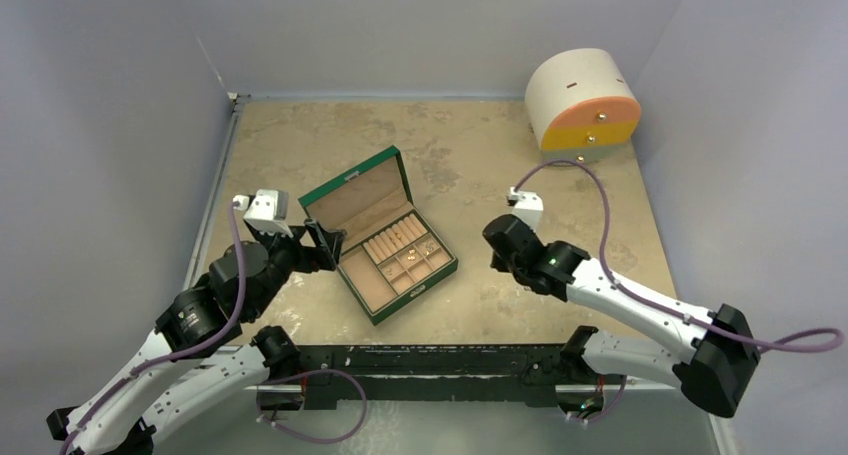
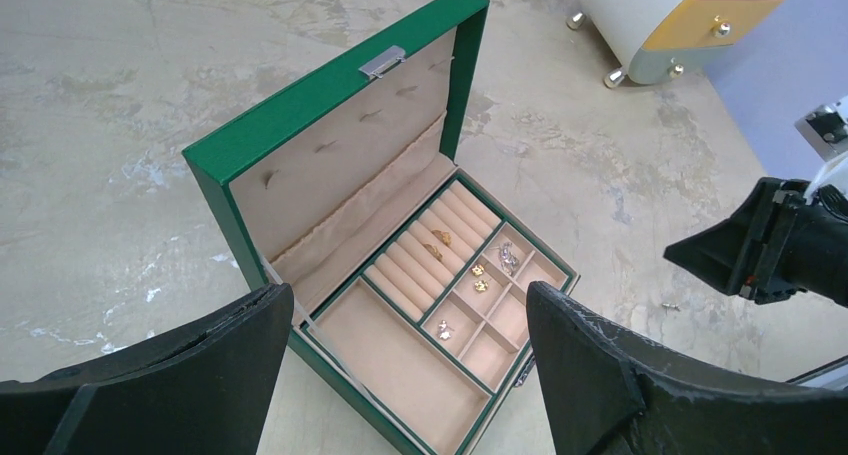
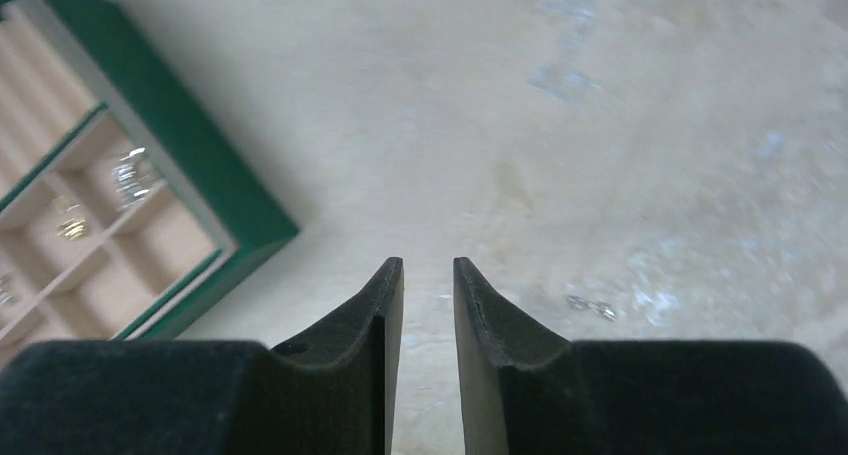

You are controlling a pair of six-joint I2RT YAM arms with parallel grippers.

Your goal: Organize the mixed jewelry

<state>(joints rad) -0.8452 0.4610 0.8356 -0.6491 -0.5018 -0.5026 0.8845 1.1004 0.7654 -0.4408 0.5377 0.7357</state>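
Observation:
The mixed jewelry lies mostly in the open green box: gold rings on the ring rolls, gold earrings, and silver pieces in the small compartments. One small silver piece lies loose on the table right of the box; the left wrist view shows that loose piece too. My left gripper hangs wide open and empty above the box's near left side. The right gripper hovers over bare table, its jaws a narrow gap apart with nothing between them, the loose piece just to its right.
A round white-and-orange drawer cabinet stands at the back right corner. The box's lid stands upright, leaning away to the left. Grey walls close the table on three sides.

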